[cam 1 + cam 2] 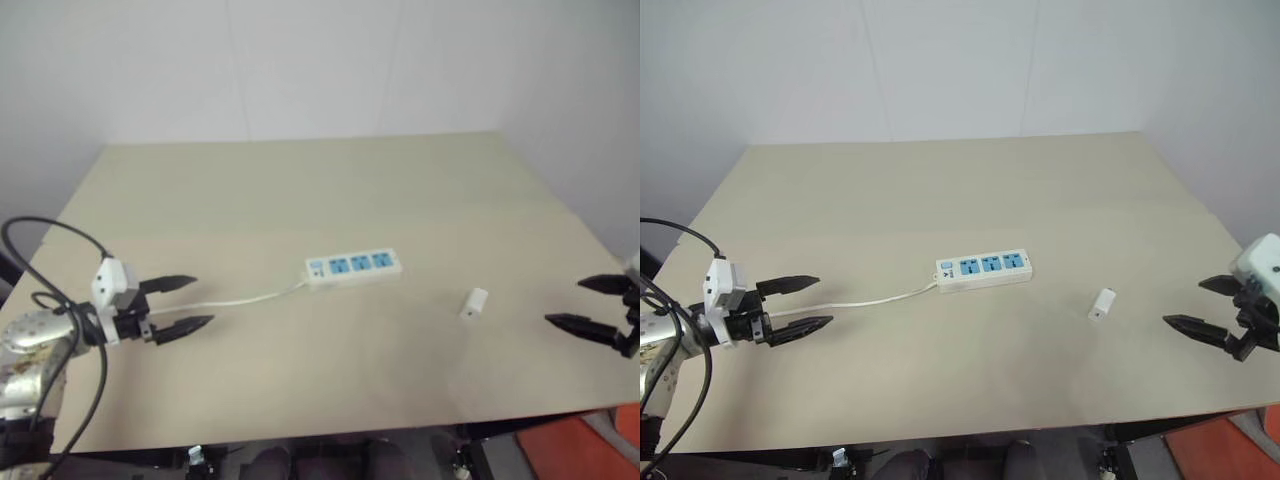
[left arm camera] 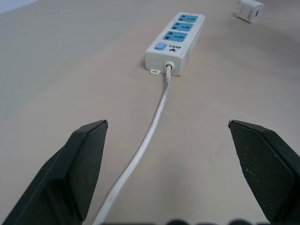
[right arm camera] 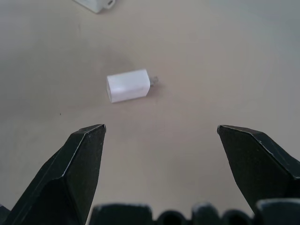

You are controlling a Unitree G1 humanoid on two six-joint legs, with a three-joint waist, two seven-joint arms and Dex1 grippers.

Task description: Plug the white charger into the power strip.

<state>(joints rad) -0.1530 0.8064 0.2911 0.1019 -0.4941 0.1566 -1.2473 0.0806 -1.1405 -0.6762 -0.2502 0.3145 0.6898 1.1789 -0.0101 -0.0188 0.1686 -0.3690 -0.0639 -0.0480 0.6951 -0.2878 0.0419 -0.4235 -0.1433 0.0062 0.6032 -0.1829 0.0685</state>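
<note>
I see the bench point(image 1: 940, 190) bare toward its far edge. The power strip point(image 1: 984, 270) lies mid-bench, long axis left-right, cord point(image 1: 855, 302) trailing left. The white charger point(image 1: 1101, 304) lies on its side right of it, apart. My left claw point(image 1: 795, 305) hovers spread above the cord; right claw point(image 1: 1205, 308) spread near the right edge, empty.

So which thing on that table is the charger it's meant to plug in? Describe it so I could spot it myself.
Start at the beige table and find the long white power strip with blue sockets near its middle. Look toward the robot's right: the white charger lies alone on the bare tabletop, between the strip and the open right claw. It is a tiny plain white block with metal prongs, much smaller than the strip and cordless.
</note>
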